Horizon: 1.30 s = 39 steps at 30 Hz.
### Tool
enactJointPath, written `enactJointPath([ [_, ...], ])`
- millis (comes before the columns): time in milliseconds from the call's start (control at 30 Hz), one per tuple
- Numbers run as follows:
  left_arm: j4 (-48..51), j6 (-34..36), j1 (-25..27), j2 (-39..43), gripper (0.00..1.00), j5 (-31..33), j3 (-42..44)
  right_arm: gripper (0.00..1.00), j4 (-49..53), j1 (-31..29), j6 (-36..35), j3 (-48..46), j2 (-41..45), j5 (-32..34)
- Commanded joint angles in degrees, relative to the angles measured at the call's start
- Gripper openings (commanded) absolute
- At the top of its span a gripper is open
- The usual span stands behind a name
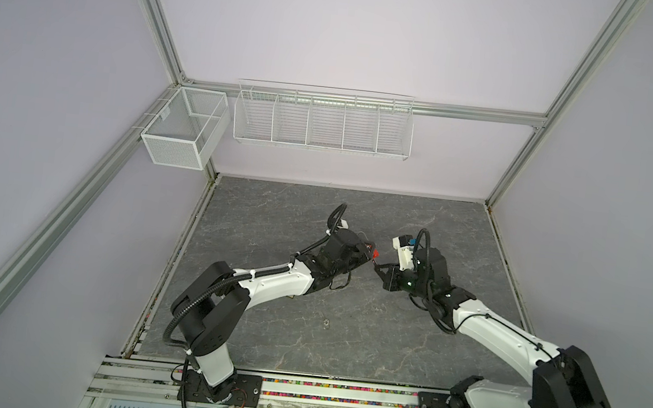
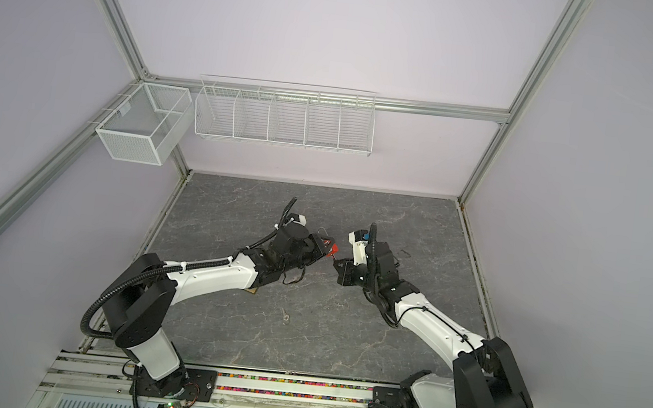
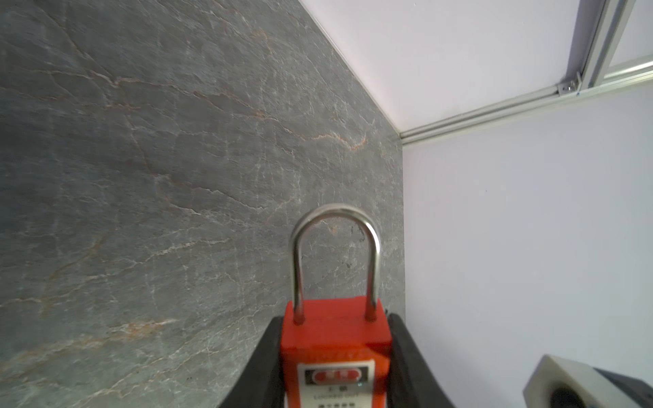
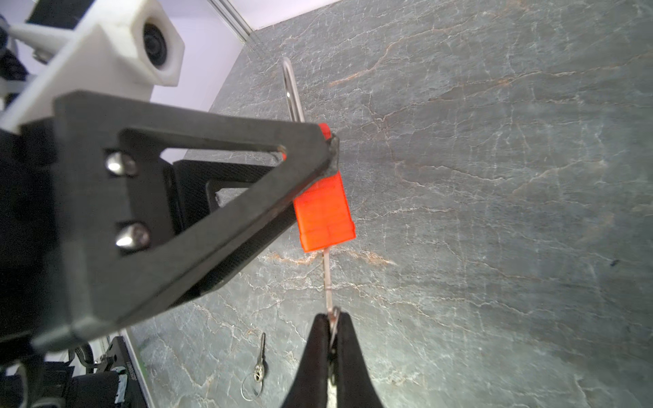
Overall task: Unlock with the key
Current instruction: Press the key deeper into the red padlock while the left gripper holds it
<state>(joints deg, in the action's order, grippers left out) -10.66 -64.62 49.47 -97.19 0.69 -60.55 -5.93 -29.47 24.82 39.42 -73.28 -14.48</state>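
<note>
A red padlock (image 3: 335,339) with a silver shackle (image 3: 335,215) is clamped between the black fingers (image 3: 272,353) of my left gripper (image 3: 335,325), held above the table. Both shackle legs sit in the body. In the right wrist view the padlock (image 4: 323,208) shows side-on, and a thin metal key (image 4: 328,279) runs from its bottom face back to my right gripper (image 4: 332,318), which is shut on the key's head. In both top views the two grippers meet mid-table at the padlock (image 1: 375,253) (image 2: 334,248).
A second key on a wire ring (image 4: 261,356) lies flat on the grey stone table (image 1: 301,336), near the left arm's forearm (image 1: 326,322). A white mesh basket (image 1: 182,130) hangs on the left wall and a white wire rack (image 1: 321,120) on the back wall.
</note>
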Motion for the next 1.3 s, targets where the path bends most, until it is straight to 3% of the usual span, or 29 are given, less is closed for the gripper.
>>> enactJointPath([
  [0,5.7,5.3,3.8,-1.0,0.00,-22.2,-1.4,0.06,-11.4,1.9,-6.3,4.6,2.4,1.2],
  [133,8.1,5.4,1.8,-1.1,0.00,-26.1,-2.2,0.06,-7.2,1.6,-11.7,5.8,4.1,0.4],
  [267,9.3,3.8,0.6,-1.7,0.00,-26.6,-2.8,0.06,-3.7,0.1,-15.0,6.3,5.2,4.5],
  [500,1.5,-6.1,0.6,-2.8,0.00,-22.4,-1.1,0.06,-8.2,-1.7,-9.3,3.4,5.0,10.7],
  [700,-0.3,-8.8,1.8,-2.3,0.00,-15.3,1.0,0.06,-8.5,-3.0,-4.5,5.0,2.7,14.3],
  [867,4.6,-4.4,4.2,-2.6,0.00,-11.5,-1.9,0.06,-7.7,-3.5,-2.9,7.3,0.9,14.7],
  [1100,4.5,-3.2,4.7,-1.1,0.00,-11.1,-0.2,0.06,-6.3,-3.0,-3.4,7.6,0.7,15.6],
  [1267,0.3,-2.7,4.6,-0.4,0.00,-11.8,2.1,0.06,-10.1,0.6,1.0,6.8,-0.1,8.1],
])
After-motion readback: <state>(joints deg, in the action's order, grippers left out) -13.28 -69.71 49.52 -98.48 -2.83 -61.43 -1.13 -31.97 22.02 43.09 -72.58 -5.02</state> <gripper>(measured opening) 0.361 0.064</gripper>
